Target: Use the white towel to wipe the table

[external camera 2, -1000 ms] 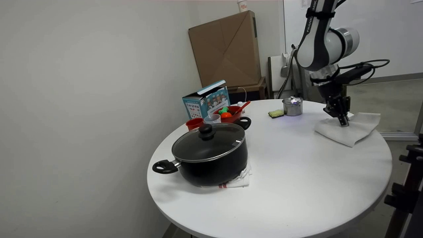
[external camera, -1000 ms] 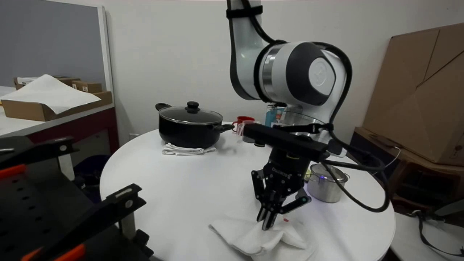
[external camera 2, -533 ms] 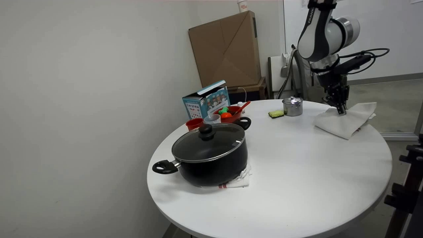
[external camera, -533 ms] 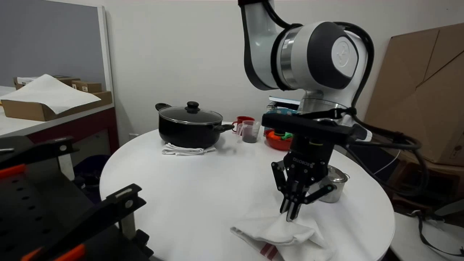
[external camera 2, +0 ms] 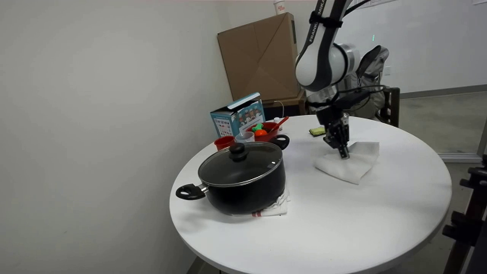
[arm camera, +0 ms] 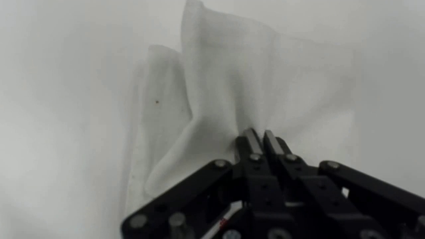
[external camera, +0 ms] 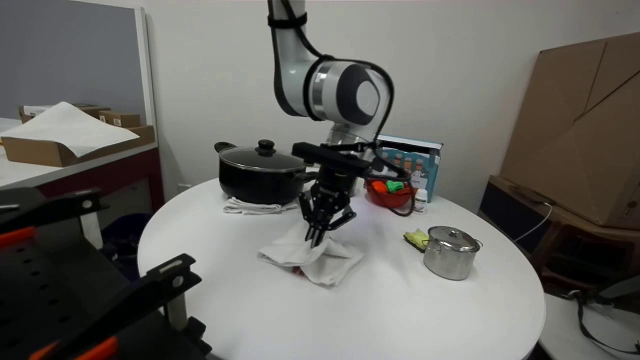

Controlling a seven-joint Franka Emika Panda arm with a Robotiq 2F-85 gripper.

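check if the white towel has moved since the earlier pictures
Yes: in both exterior views, the white towel has moved closer to the black pot, which sits where it was, and the claw gripping it has come along.

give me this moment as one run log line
task: wipe table | gripper: closed, pinching white towel | white towel: creased, on table | black pot: lidded, on folded cloth | sponge: beside steel pot

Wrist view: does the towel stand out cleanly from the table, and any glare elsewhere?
Wrist view: no, the white towel looks soft, its top-right corner faint against the pale table; in an exterior view, a small bright glint on the glass lid of the black pot.
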